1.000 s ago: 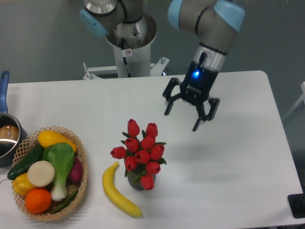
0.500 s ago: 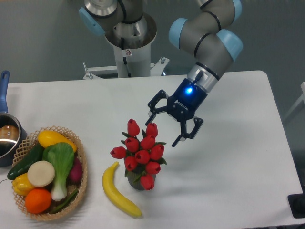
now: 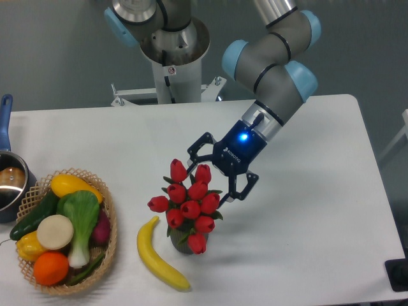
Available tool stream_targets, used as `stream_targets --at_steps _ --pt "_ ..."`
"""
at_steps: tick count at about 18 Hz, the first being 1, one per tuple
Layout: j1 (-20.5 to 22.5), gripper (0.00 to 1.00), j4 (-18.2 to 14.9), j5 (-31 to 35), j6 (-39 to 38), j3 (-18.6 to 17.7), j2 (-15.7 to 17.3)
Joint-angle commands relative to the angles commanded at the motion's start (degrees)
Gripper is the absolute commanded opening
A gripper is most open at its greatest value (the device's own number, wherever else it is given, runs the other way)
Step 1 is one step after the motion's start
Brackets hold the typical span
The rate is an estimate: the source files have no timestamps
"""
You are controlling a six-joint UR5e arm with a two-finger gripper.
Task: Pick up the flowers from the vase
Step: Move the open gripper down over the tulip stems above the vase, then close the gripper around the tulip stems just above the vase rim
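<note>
Closing in over the last second, my black two-finger gripper (image 3: 215,171) has swung from the bare desk (image 3: 306,210) on the right down to the upper right edge of the bunch of red tulip buds with green leaves (image 3: 187,203), jaws spread wide and empty, so I judge the grasp is next. Flowers sit in the small dark grey ribbed vase (image 3: 182,244), mostly hidden, mid-desk beside one yellow banana (image 3: 159,255). Count: about nine buds, one vase, one woven basket of produce (image 3: 109,245), one steel pot (image 3: 9,185).
</note>
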Motion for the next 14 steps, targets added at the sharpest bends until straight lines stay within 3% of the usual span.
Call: stream_targets --at_steps 14 --pt "-2.3 1.0 0.4 0.3 -1.8 4.1 -4.3"
